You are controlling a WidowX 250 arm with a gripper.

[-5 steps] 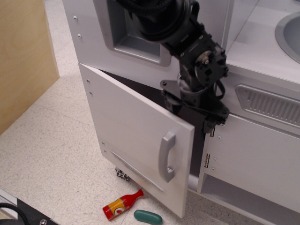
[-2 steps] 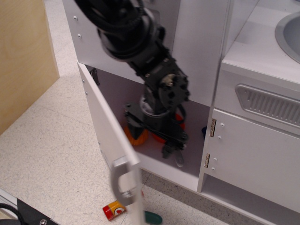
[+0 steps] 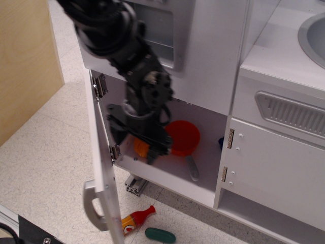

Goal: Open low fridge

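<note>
The low fridge stands open. Its white door (image 3: pixel 104 168) has swung far out to the left and shows nearly edge-on, with the curved grey handle (image 3: pixel 91 206) at its lower outer side. My gripper (image 3: pixel 136 143) is black and hangs in the fridge's opening, just inside the door's hinge edge. It looks open and holds nothing. It is slightly blurred. Inside the compartment sit a red pan with a grey handle and an orange object (image 3: pixel 140 147) partly hidden behind my gripper.
A red and yellow toy bottle (image 3: pixel 136 219) and a green object (image 3: pixel 160 235) lie on the floor below the door. The upper panel's grey dispenser recess (image 3: pixel 158 30) is above. A narrower white door (image 3: pixel 274 173), a grey vent (image 3: pixel 294 114) and a sink (image 3: pixel 312 30) are to the right. A wooden panel (image 3: pixel 25 61) stands left.
The fridge door has swung from partly open to wide open on the left. My arm has moved left and down with it, uncovering the red pan inside.
</note>
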